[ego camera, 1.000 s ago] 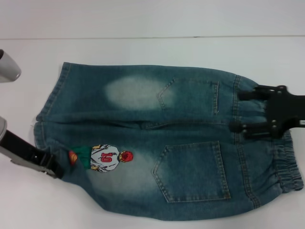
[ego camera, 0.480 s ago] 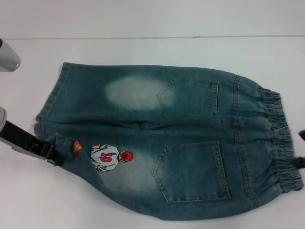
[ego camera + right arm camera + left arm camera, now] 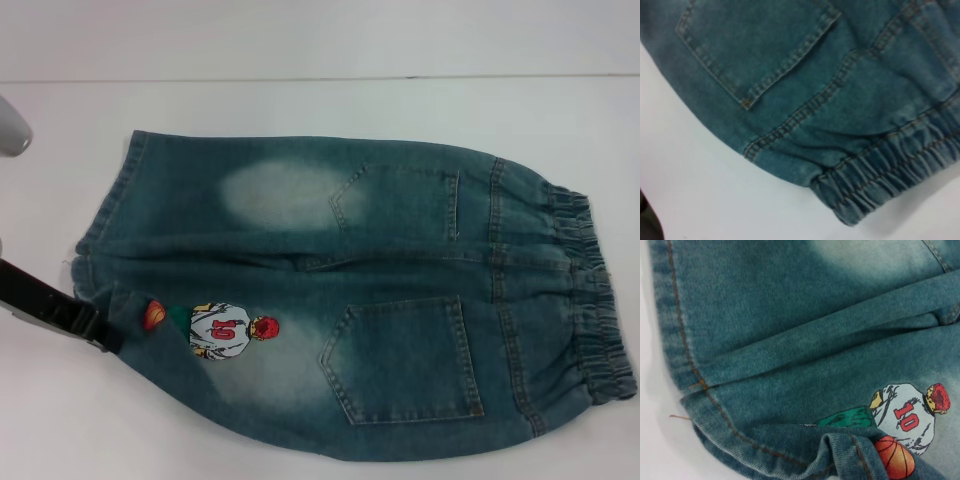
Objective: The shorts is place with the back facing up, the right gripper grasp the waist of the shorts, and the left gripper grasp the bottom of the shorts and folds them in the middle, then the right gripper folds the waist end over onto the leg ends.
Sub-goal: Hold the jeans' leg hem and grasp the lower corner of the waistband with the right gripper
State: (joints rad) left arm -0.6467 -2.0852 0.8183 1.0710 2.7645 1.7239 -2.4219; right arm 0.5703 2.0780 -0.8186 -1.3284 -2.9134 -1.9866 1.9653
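My right gripper has gone from over the waistband, where it hung a second ago, and no longer shows in the head view; my left gripper [image 3: 100,335] has slid a little further out toward the left edge, its black tip at the leg hem beside the basketball print. Its fingers are pinching the denim, though my left wrist view shows none of them.

The shorts [image 3: 350,300] lie flat on the white tabletop [image 3: 320,110], back pockets up, waist end [image 3: 590,310] to my right and leg hems to my left. The left wrist view shows what the head view does not: the hem corner by the printed player is curled over on itself, with a loose thread sticking out onto the tabletop. The right wrist view shows the ruffled waistband corner and the lower pocket from close by.

Bare tabletop runs behind the shorts and past both ends; the near edge of the denim lies close to the bottom of the head view
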